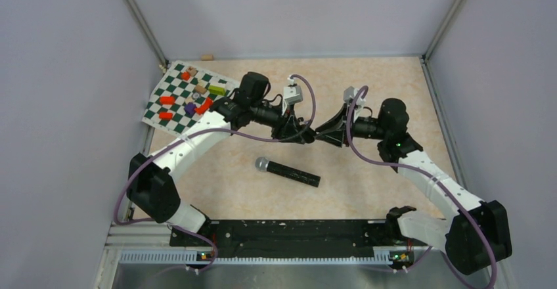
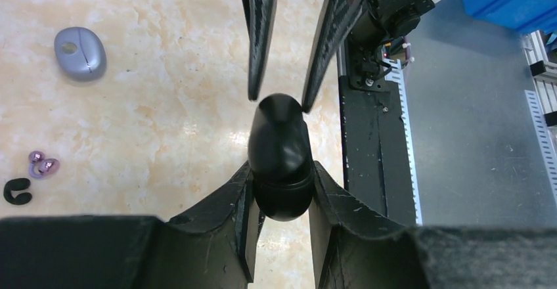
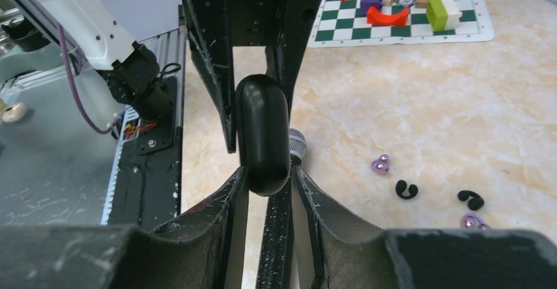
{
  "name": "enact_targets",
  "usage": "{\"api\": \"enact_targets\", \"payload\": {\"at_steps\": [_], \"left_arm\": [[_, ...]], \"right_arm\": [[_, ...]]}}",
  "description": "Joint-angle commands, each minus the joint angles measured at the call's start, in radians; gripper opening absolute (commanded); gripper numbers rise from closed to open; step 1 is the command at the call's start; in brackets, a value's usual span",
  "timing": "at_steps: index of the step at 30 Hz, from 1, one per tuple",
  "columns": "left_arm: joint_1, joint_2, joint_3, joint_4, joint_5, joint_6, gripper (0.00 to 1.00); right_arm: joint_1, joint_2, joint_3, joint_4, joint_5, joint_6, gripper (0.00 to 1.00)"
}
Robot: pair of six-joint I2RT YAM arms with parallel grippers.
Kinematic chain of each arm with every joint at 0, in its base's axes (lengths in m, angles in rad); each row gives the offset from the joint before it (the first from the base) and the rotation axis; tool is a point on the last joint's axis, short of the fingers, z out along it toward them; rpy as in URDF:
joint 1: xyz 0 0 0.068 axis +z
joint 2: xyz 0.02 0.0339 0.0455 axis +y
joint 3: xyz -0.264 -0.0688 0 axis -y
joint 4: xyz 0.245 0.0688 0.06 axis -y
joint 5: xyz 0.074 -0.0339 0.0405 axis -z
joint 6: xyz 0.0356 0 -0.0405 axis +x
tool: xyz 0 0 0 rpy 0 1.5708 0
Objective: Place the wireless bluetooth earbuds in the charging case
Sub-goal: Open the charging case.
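A black oval charging case [image 2: 281, 151] hangs above the table, held at both ends. My left gripper [image 2: 281, 171] is shut on one end. My right gripper [image 3: 266, 174] is shut on the other end of the case [image 3: 263, 131]. In the top view the two grippers meet tip to tip, left [image 1: 303, 134] and right [image 1: 325, 134], and hide the case. Two purple earbuds [image 3: 380, 164] [image 3: 471, 222] and two black earbuds [image 3: 406, 190] [image 3: 471, 199] lie loose on the table under my left gripper. A closed lavender case [image 2: 80, 53] lies apart.
A black microphone [image 1: 289, 171] with a silver head lies on the table below the grippers. A green checkered mat [image 1: 187, 95] with several coloured blocks lies at the back left. The black mounting rail [image 1: 282, 233] runs along the near edge.
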Motion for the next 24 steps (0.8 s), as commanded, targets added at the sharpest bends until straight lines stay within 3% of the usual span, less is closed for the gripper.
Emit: {"api": "enact_targets", "payload": {"at_steps": [1, 13, 19, 24], "left_arm": [[-0.011, -0.042, -0.011, -0.033, 0.019, 0.018, 0.0], [-0.017, -0.034, -0.01, -0.036, 0.046, 0.028, 0.0], [0.011, -0.049, 0.026, -0.066, -0.002, 0.061, 0.0], [0.129, -0.112, -0.012, 0.001, 0.014, 0.025, 0.0]], "right_arm": [[-0.031, -0.028, 0.048, 0.079, 0.032, 0.01, 0.29], [-0.031, -0.013, 0.028, 0.145, 0.005, 0.049, 0.34], [-0.031, -0.035, 0.056, 0.1, 0.048, 0.022, 0.5], [-0.035, -0.005, 0.136, 0.016, 0.187, -0.001, 0.55]]}}
